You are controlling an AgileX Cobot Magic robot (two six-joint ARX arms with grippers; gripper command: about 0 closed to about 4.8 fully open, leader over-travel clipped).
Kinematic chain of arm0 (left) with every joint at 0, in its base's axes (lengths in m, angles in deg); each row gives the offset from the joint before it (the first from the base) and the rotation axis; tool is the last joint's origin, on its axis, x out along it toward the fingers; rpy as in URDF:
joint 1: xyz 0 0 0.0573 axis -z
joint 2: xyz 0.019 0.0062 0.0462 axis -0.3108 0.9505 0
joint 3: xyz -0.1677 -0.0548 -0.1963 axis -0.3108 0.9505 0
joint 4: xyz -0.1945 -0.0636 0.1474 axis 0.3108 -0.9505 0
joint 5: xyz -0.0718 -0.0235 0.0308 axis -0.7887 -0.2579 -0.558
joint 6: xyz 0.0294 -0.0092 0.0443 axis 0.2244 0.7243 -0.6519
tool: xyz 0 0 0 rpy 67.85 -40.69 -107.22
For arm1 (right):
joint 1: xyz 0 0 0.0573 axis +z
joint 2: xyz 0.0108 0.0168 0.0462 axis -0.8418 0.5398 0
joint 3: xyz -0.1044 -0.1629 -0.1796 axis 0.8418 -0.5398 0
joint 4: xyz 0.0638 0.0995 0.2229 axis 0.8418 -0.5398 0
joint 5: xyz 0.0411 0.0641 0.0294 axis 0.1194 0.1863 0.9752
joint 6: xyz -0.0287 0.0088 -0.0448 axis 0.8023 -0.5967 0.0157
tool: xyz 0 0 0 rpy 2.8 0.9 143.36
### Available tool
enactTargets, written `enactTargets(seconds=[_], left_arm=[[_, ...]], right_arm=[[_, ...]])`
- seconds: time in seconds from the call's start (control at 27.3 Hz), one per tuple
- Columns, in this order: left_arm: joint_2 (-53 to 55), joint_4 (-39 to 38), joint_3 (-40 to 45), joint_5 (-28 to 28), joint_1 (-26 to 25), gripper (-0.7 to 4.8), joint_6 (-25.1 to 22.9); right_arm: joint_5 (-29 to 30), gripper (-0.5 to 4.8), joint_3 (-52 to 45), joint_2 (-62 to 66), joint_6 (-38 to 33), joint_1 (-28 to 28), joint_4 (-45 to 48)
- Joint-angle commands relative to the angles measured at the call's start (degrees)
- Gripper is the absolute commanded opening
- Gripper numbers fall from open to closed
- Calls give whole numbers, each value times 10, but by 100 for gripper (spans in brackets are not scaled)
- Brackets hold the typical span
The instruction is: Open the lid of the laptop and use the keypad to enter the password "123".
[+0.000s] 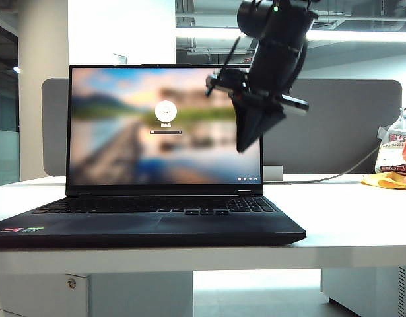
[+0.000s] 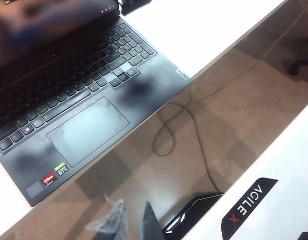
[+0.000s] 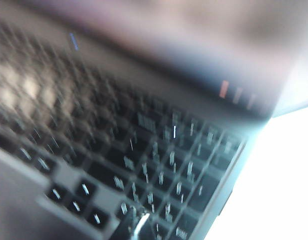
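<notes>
Closest to the outside camera is the front edge of the laptop (image 1: 156, 228), which sits open on the white desk (image 1: 348, 218). Its lid (image 1: 164, 125) stands straight up, and the screen shows a blurry lake picture with a login box. Above the right end of the keyboard hangs the right gripper (image 1: 245, 142), in front of the screen's right edge. Its dark fingers are pressed together into one point, aimed down and not touching the keys. A grey board (image 1: 341, 125) stands behind the laptop. A yellow cloth (image 1: 387, 179) and a bag lie far off to the right.

From the left wrist camera, the laptop (image 2: 93, 100) lies at the desk edge with its trackpad (image 2: 88, 131) and small stickers (image 2: 54, 174) showing. The keypad (image 2: 133, 45) is at the far end of the keys. A thin cable (image 2: 186, 120) loops on the brown floor. The left gripper just shows at the bottom edge here.

From the right wrist camera, everything is smeared. The keypad (image 3: 179, 175) fills the view just below, and the closed tip of the right gripper (image 3: 136, 227) pokes in above it.
</notes>
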Motion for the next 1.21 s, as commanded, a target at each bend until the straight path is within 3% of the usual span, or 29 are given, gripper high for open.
enactTargets(seconds=[0.04, 0.07, 0.18, 0.37, 0.44, 0.73, 1.21], left_arm=[[0, 18, -3, 0, 0, 43, -3], [4, 25, -3, 0, 0, 12, -3], [23, 42, -3, 0, 0, 11, -9], [35, 131, -4, -36, 0, -6, -24], [35, 157, -4, -36, 0, -6, -25], [42, 153, -4, -36, 0, -6, -30], [42, 144, -4, -37, 0, -6, -31]], right_arm=[[3, -3, -27, -1, 2, 1, 6], [3, -4, -30, 4, 2, 3, 5], [3, -4, -29, 11, 2, 7, 13], [3, -4, -30, 12, 2, 7, 14], [35, -3, -30, 21, 0, 7, 9], [54, -4, -30, 59, -8, 21, 6], [13, -4, -29, 73, -23, 19, 37]])
